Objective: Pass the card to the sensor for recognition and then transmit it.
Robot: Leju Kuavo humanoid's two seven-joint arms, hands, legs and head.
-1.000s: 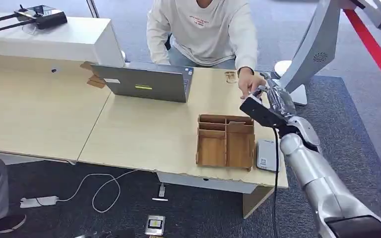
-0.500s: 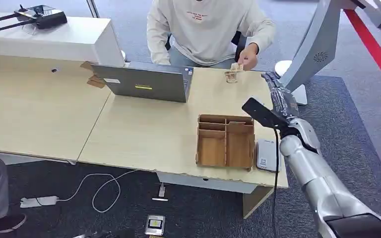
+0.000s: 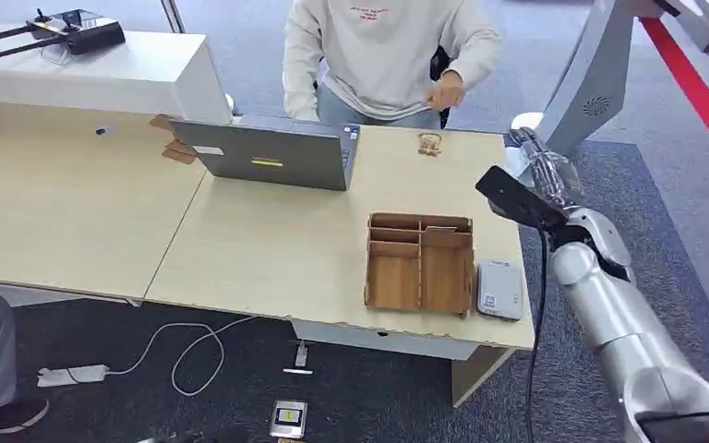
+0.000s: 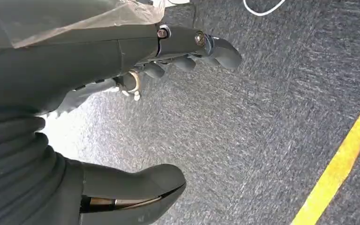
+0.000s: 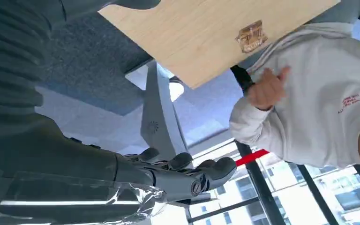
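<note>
Head view: white sensor [image 3: 499,290] lies at the desk's [image 3: 268,249] near corner, beside the wooden organizer [image 3: 420,262]. Right robot hand [image 3: 543,171], released and empty, hangs past the edge. Small wooden card [image 3: 429,143] rests farther off, near the person's hand [image 3: 444,94], apparently delivered.

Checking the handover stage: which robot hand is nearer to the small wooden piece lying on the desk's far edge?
The right hand: it is raised well above desk level, off the desk's corner beside the small wooden piece. The left hand hangs over carpet, away from the desk.
</note>
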